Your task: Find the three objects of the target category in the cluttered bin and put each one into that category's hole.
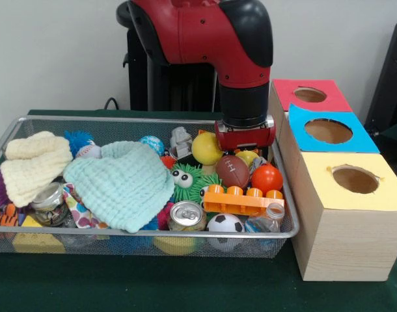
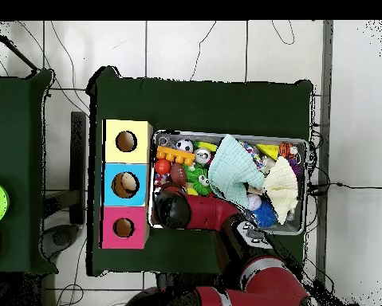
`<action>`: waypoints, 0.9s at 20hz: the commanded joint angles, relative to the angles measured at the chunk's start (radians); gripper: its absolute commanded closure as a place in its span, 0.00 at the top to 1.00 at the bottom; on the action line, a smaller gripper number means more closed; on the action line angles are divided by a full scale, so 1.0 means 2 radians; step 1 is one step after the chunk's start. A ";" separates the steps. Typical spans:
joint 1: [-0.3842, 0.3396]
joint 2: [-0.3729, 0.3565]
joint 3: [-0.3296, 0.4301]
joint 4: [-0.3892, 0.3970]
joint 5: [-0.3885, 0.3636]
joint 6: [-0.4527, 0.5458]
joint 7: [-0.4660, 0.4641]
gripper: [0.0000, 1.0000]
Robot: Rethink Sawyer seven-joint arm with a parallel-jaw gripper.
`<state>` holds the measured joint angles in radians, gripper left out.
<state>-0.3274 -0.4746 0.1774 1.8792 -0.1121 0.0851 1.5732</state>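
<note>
The wire mesh bin (image 1: 286, 195) is full of toys and cloths. A white fabric piece with multicolour polka dots (image 1: 77, 209) peeks out at the bin's front left, mostly under the mint waffle cloth (image 1: 120, 185). I see no other patterned fabric. The yellow-topped box with its round hole (image 1: 355, 179) stands to the right of the bin, nearest the camera; it also shows in the overhead view (image 2: 126, 142). My gripper (image 1: 245, 138) hangs low over the bin's back right, behind a football (image 1: 232, 171) and a yellow ball (image 1: 206, 148), which hide its lower end.
A cream waffle cloth (image 1: 32, 166) lies at the bin's left end. An orange brick (image 1: 241, 200), an orange ball (image 1: 267, 177), a can (image 1: 185, 214) and a soccer ball (image 1: 224, 224) crowd the front right. Blue-topped (image 1: 328, 131) and red-topped (image 1: 309, 95) holes lie behind the yellow one.
</note>
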 commanded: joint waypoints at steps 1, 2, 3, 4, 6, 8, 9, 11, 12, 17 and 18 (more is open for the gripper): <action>-0.023 0.016 0.090 0.025 -0.029 -0.065 0.077 1.00; -0.026 0.012 0.094 0.029 -0.030 -0.073 0.081 1.00; -0.028 0.012 0.097 0.030 -0.032 -0.080 0.083 1.00; -0.031 0.008 0.101 0.033 -0.033 -0.083 0.085 1.00; -0.037 0.011 0.109 0.033 -0.035 -0.084 0.085 1.00; -0.042 0.014 0.118 0.034 -0.037 -0.083 0.084 1.00; -0.045 0.016 0.122 0.034 -0.037 -0.084 0.084 1.00; -0.052 0.017 0.132 0.039 -0.039 -0.089 0.087 1.00; -0.055 0.013 0.136 0.044 -0.040 -0.092 0.090 1.00; -0.054 0.008 0.131 0.053 -0.045 -0.108 0.093 1.00; -0.054 0.009 0.130 0.053 -0.047 -0.117 0.094 1.00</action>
<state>-0.4401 -0.4798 0.2929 1.9632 -0.1671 -0.0331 1.5732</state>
